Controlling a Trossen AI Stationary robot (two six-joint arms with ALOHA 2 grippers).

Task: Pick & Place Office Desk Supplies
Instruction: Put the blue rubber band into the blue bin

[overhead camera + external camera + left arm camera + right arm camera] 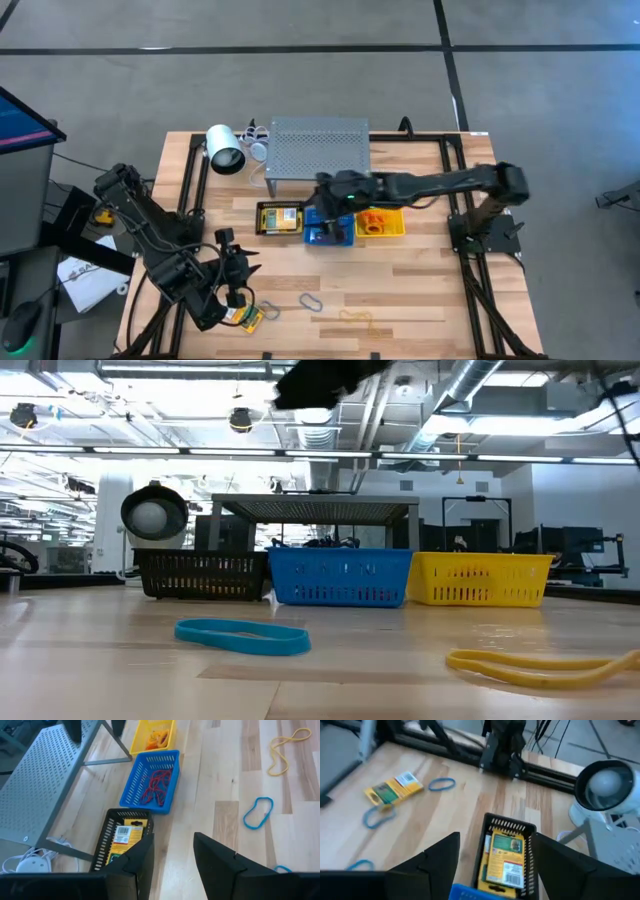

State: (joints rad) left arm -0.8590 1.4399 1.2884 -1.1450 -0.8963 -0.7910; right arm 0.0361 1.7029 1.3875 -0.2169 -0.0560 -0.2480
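Observation:
Three baskets stand in a row before the grey shelf. The black basket (278, 218) holds a yellow-and-green pack (504, 858), the blue basket (328, 230) holds red bands (154, 786), and the yellow basket (381, 223) holds orange items (156, 739). Loose on the wood lie another pack (394, 788), blue band loops (258, 812) (441, 783) and a yellow band (281, 751). My right gripper (492, 862) hangs open and empty over the black and blue baskets (332, 198). My left gripper (173, 859) is open and empty near the table's left front (237, 268).
The grey perforated shelf (318, 148) stands just behind the baskets, and the white lamp (226, 150) is at its left with cables. Black frame rails (452, 170) run along both table sides. Bare wood (440, 290) lies at the table's right front.

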